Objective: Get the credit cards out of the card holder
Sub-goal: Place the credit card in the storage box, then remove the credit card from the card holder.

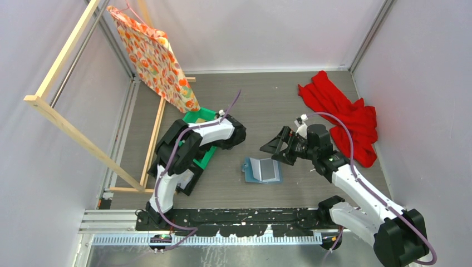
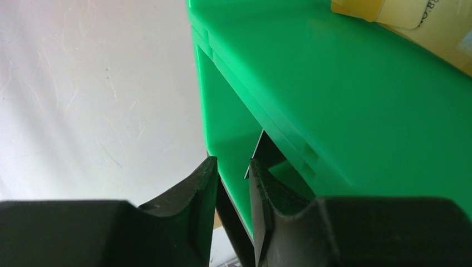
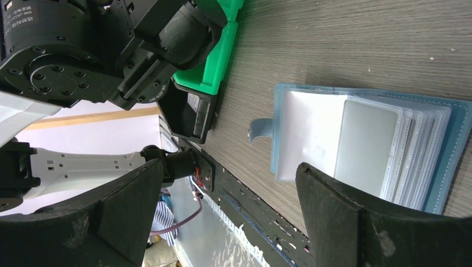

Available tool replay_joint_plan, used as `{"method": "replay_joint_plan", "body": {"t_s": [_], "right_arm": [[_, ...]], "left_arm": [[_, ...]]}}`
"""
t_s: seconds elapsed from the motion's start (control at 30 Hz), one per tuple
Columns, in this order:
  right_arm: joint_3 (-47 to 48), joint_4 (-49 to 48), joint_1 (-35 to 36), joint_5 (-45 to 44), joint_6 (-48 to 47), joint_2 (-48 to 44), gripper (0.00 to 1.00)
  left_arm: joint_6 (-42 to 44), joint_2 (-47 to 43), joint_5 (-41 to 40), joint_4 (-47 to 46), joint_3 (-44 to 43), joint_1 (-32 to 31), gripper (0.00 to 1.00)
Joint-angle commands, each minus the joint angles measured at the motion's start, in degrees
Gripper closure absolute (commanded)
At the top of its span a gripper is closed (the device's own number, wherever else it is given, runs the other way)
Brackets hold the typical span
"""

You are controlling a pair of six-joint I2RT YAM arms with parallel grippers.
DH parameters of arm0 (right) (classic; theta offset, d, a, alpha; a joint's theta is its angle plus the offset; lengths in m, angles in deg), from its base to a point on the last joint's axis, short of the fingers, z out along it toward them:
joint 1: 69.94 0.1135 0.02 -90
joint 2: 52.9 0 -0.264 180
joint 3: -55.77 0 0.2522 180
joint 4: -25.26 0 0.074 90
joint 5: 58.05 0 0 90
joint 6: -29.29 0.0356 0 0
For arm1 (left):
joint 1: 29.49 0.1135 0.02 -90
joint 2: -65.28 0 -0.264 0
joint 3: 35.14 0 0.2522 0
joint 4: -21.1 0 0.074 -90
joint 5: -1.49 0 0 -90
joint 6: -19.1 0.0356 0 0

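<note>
The blue-teal card holder (image 1: pixel 261 169) lies open on the table between the arms. In the right wrist view it (image 3: pixel 453 150) shows clear sleeves, a pale grey card (image 3: pixel 367 144) in the top sleeve, and its closing tab (image 3: pixel 260 130). My right gripper (image 1: pixel 276 146) (image 3: pixel 228 167) is wide open and empty, just above and beside the holder. My left gripper (image 2: pixel 232 162) is over the green bin (image 2: pixel 334 83), jaws a narrow gap apart. The corner of a dark card (image 2: pixel 264 151) shows just past the right fingertip, inside the bin.
The green bin (image 1: pixel 200 117) stands left of the holder under my left arm, with a black bin (image 3: pixel 189 119) beside it. A red cloth (image 1: pixel 345 114) lies at the back right. A wooden frame (image 1: pixel 72 130) with a patterned bag (image 1: pixel 158 58) stands on the left.
</note>
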Motion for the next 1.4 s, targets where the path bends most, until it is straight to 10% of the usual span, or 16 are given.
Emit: {"method": "replay_joint_plan", "body": {"t_s": [0.0, 0.43, 0.77, 0.9, 1.1, 1.37], "right_arm": [[0.8, -0.7, -0.1, 0.5, -1.0, -1.3, 0.07], [1.6, 2.4, -0.1, -1.5, -2.5, -1.8, 0.07], [3.1, 16.4, 0.1, -9.9, -10.3, -0.3, 0.11], [2.4, 16.4, 0.9, -12.5, -9.4, 1.4, 0.25], [2.9, 14.1, 2.2, -14.5, -7.5, 6.4, 0.64], [1.4, 10.2, 2.6, -14.7, -6.1, 9.5, 0.7]], "left_arm": [[0.2, -2.6, 4.4, -0.9, -1.1, 0.2, 0.64], [2.4, -16.2, 16.9, 1.0, -5.7, -3.0, 0.59], [-0.3, -35.5, 55.1, -16.0, 1.8, -4.1, 0.59], [-8.6, -39.1, 73.4, -35.8, 12.5, -4.6, 0.59], [-16.6, -33.9, 79.5, -49.6, 15.0, -7.6, 0.62], [-20.5, -26.0, 82.6, -60.0, 15.5, -8.9, 0.67]]}}
